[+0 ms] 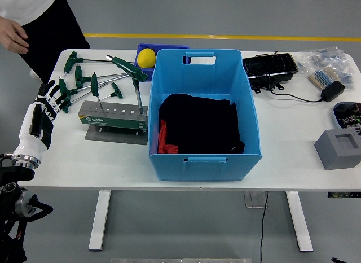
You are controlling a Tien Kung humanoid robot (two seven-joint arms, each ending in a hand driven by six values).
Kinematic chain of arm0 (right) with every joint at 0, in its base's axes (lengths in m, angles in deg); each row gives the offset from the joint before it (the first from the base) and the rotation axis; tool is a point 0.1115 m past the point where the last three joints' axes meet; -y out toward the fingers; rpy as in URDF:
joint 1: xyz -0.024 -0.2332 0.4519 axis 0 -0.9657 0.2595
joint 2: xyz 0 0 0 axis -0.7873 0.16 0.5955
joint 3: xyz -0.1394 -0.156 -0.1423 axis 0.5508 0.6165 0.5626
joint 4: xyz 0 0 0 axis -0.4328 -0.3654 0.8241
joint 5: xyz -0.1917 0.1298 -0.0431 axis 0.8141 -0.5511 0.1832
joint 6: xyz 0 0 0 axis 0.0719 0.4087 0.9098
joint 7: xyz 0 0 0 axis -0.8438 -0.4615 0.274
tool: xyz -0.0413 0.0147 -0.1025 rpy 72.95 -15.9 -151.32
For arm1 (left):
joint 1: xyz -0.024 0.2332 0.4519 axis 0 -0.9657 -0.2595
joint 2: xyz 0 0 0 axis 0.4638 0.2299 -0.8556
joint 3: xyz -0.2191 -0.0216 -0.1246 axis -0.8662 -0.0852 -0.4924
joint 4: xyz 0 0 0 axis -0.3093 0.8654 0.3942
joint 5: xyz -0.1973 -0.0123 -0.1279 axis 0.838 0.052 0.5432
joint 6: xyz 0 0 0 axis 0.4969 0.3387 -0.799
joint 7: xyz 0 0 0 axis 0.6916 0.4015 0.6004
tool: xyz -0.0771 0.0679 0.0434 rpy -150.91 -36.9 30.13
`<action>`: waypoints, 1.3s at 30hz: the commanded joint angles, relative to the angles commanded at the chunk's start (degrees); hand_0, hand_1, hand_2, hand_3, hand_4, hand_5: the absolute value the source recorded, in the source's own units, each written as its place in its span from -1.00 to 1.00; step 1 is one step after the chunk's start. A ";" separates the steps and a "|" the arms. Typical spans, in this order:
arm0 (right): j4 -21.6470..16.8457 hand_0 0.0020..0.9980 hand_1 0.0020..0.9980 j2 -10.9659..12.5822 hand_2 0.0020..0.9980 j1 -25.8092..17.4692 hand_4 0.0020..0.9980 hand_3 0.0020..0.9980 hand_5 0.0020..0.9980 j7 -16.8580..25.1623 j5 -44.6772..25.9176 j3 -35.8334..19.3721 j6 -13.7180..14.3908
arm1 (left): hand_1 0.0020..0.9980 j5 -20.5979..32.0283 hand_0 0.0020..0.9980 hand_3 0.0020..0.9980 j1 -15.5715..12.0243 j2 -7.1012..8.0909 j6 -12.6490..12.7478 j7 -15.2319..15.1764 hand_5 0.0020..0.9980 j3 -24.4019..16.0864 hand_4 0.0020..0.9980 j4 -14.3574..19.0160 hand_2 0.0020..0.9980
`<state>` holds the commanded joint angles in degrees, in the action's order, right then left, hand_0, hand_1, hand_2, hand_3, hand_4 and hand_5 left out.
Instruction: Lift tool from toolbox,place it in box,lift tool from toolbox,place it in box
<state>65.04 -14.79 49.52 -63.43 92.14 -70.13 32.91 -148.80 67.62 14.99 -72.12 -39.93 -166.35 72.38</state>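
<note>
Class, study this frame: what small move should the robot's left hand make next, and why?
Probably reach right toward the green T-handle tools in the grey tool stand. The left hand hovers open at the table's left edge, holding nothing, several tools lie loose beside the stand, and the blue box waits just right of it.

Smooth grey floor (225, 14), yellow painted line (225, 36) running across it beyond the table, white rectangular table top (287, 139) on white metal legs (100, 220), even light, soft shadow under the table
</note>
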 joint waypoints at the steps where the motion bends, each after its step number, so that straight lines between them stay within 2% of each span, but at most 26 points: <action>1: 0.00 0.24 0.20 0.00 0.34 0.00 0.55 0.08 0.28 0.00 0.02 -0.01 0.00 | 0.79 -0.01 0.70 0.96 0.00 -0.01 0.01 0.00 1.00 0.00 1.00 -0.02 1.00; 32: 0.01 0.24 0.20 0.40 0.34 0.67 0.54 0.08 0.30 0.77 -2.86 1.67 0.15 | 0.79 0.00 0.70 0.96 0.61 0.05 0.40 -0.26 1.00 -0.20 1.00 0.48 1.00; 35: 0.02 0.24 0.20 0.45 0.34 0.74 0.54 0.08 0.30 0.85 -3.05 1.80 0.19 | 0.79 -3.59 0.70 0.96 1.03 0.52 0.98 -1.32 1.00 -0.55 1.00 1.03 1.00; 36: 0.02 0.24 0.20 0.46 0.34 0.75 0.54 0.08 0.30 0.87 -3.14 1.85 0.20 | 0.84 -6.11 0.80 1.00 1.39 0.74 1.43 -2.14 0.78 -0.98 1.00 1.72 1.00; 39: 0.04 0.24 0.20 0.49 0.34 0.77 0.54 0.08 0.30 0.90 -3.25 1.85 0.22 | 0.84 -13.18 0.80 1.00 3.30 2.07 2.25 -4.35 0.78 -1.06 1.00 4.00 1.00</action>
<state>65.08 -14.30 50.28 -62.53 88.89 -68.28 33.13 -161.98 70.93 17.06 -69.87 -44.28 -167.41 76.38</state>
